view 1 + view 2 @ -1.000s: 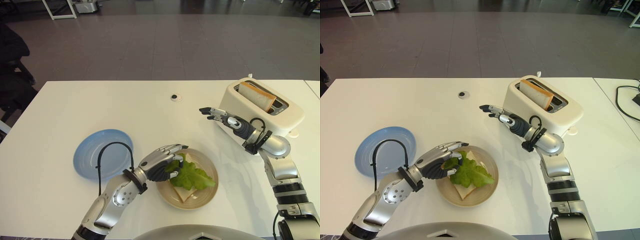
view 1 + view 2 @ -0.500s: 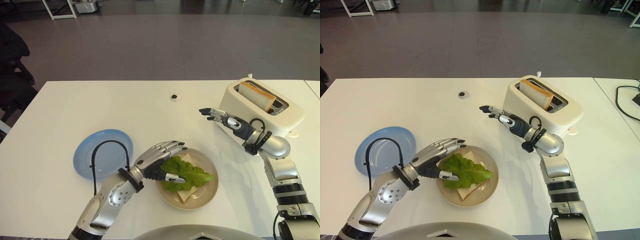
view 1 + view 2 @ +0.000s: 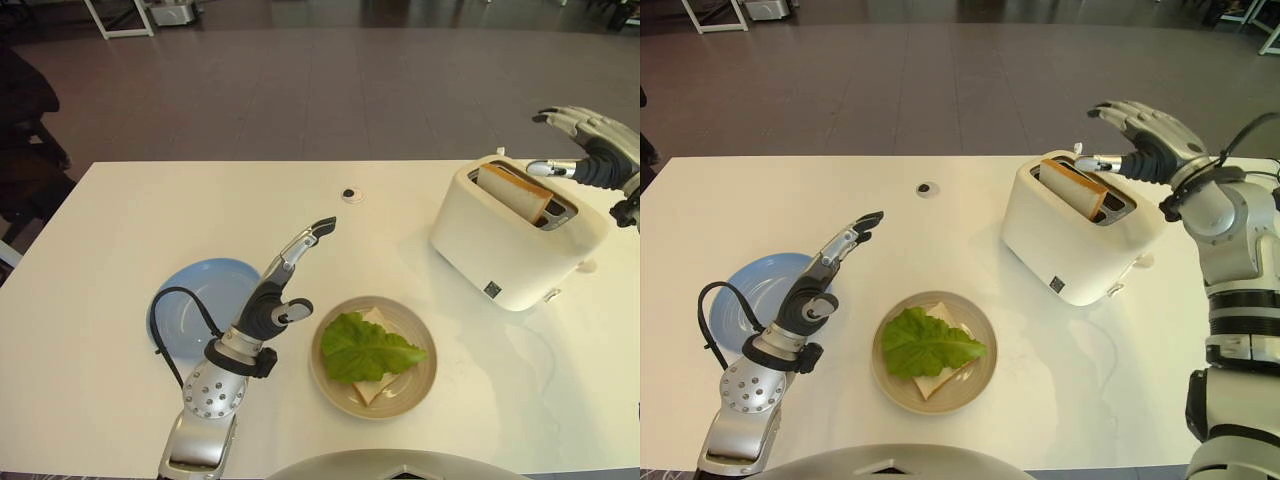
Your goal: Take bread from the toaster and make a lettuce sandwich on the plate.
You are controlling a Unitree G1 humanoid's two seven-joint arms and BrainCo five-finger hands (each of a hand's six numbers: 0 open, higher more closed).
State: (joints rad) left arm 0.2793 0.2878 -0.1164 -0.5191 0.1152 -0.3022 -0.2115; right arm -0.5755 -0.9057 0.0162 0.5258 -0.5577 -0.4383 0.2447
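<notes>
Green lettuce (image 3: 365, 347) tops a slice (image 3: 371, 389) on the plate (image 3: 429, 372) right of our open left hand (image 3: 283, 290); the second slice (image 3: 512, 190) in the toaster (image 3: 510, 250), under our open right hand (image 3: 590, 145), is left.

Lettuce (image 3: 365, 348) atop bread (image 3: 371, 389) on plate (image 3: 427, 372)

Green lettuce (image 3: 365, 347) on pale bread (image 3: 368, 390), a tan plate (image 3: 426, 368), a light-blue plate (image 3: 188, 305), a cream toaster (image 3: 500, 250), a white table (image 3: 150, 210).
</notes>
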